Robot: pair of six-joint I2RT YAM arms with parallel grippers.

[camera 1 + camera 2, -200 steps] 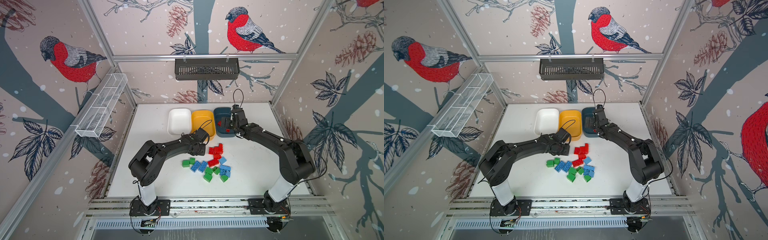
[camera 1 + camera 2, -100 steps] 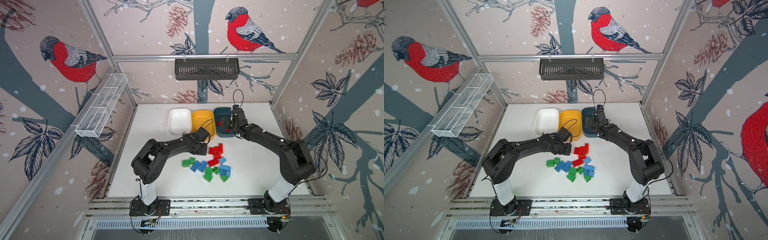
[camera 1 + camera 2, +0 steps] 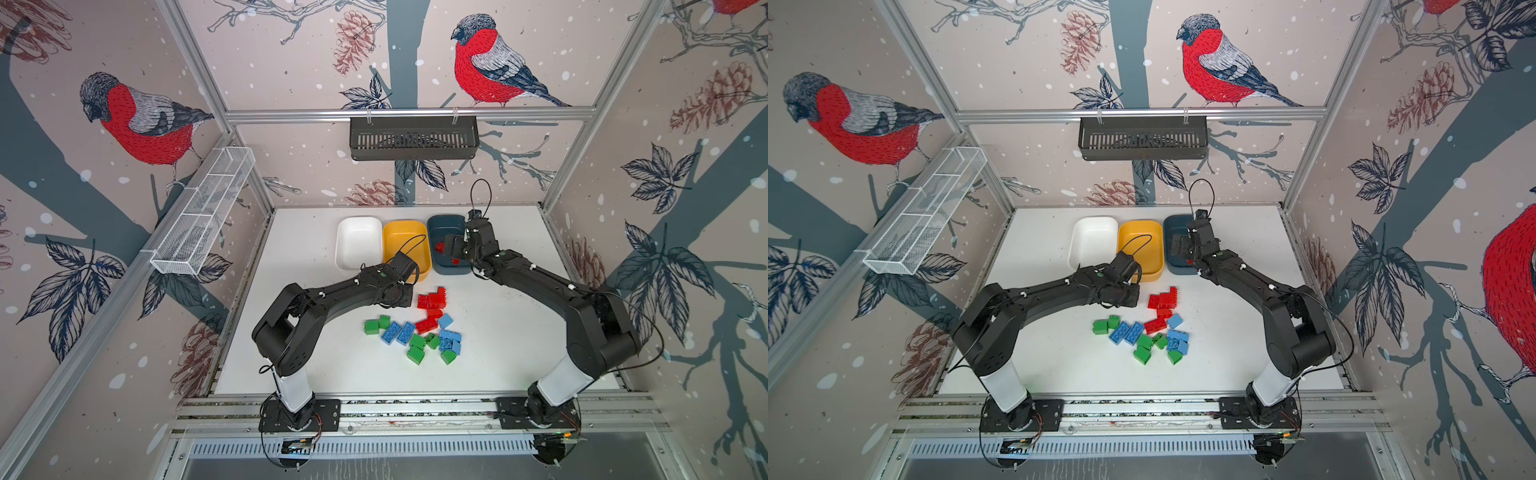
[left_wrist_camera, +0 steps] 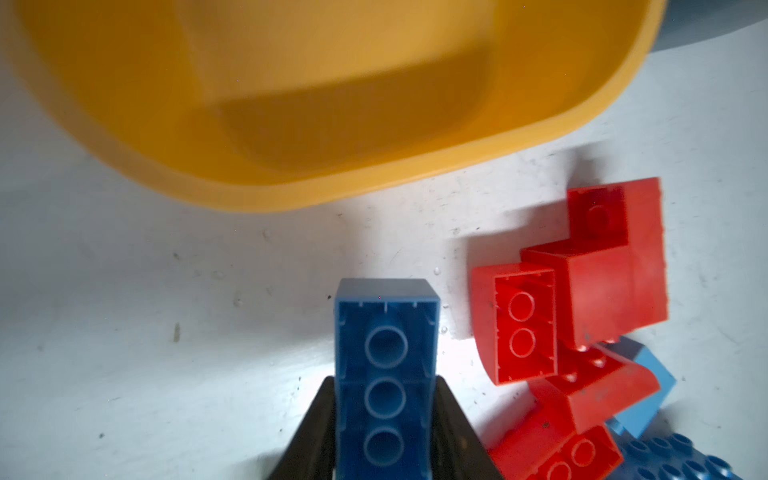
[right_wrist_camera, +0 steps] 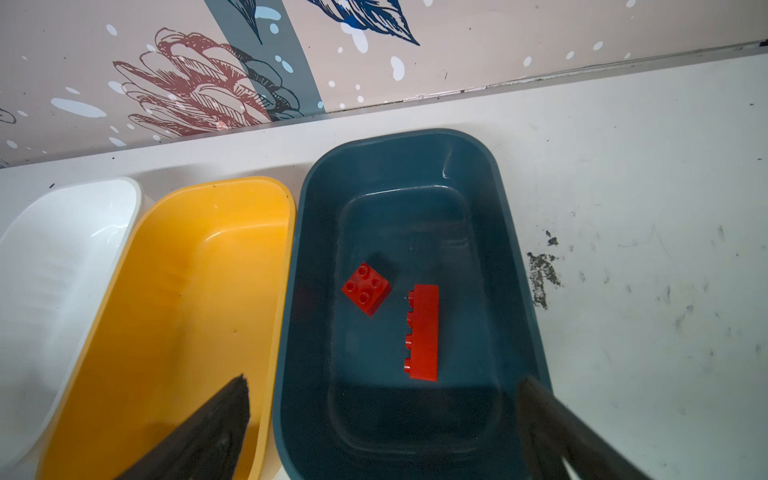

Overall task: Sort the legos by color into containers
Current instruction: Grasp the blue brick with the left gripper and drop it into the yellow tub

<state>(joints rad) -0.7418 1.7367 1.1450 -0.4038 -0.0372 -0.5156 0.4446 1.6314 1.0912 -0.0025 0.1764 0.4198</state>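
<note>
White tabletop (image 3: pixel 519 332): left gripper (image 4: pixel 384 384) clamps long blue brick (image 4: pixel 384 332) beside yellow tub (image 4: pixel 332 183); right gripper (image 5: pixel 384 379) spread wide above teal tub (image 5: pixel 415 166).

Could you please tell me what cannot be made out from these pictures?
- Left gripper and its blue brick: in both top views, hidden under the left arm.
- Blue brick's full length: cut off by the left wrist view's edge.
- Brick count in the pile: bricks overlap and are small in both top views.
- Dark teal tub contents: partly covered by the right gripper in both top views.
</note>
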